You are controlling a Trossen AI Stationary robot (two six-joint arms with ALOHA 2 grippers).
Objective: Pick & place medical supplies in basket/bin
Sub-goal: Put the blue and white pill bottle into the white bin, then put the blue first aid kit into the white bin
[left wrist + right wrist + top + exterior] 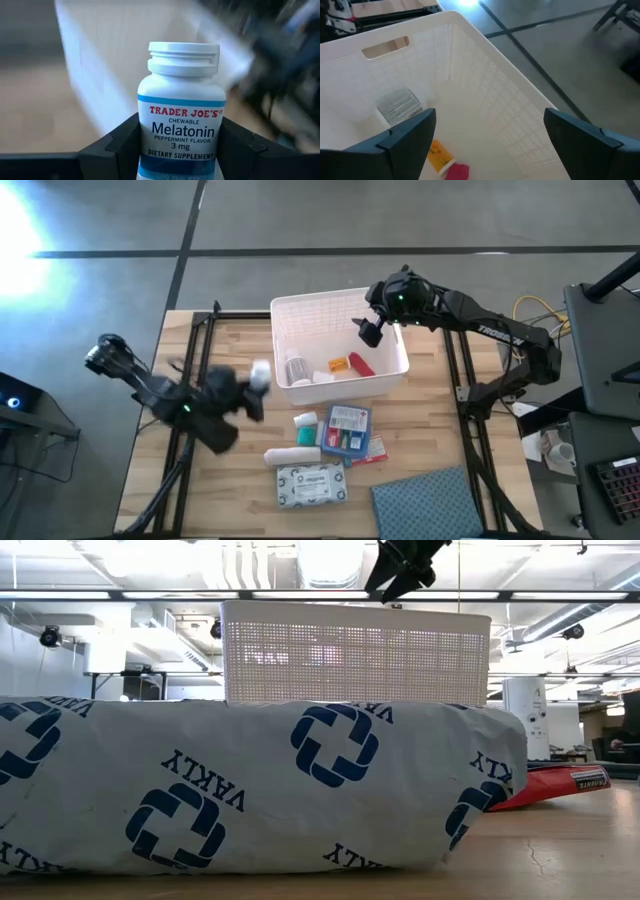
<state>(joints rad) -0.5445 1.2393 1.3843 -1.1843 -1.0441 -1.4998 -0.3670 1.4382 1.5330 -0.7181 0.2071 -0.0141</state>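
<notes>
Left claw [180,150] grips the light, rigid, smooth bottle [181,115] by its body; right claw [487,137] gapes wide over the basket [290,308].

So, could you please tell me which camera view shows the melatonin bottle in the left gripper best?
The left wrist view: the melatonin bottle fills it, label readable, clamped between the dark fingers. The high view shows only a blurred white bottle at the left gripper; the low and right wrist views do not show it.

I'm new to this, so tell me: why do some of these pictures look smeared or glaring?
High view: the left gripper is motion-blurred, with glare on the floor at top left. Left wrist view: the melatonin bottle is sharp, the background streaked. Low view: ceiling lights glare behind the basket.
</notes>
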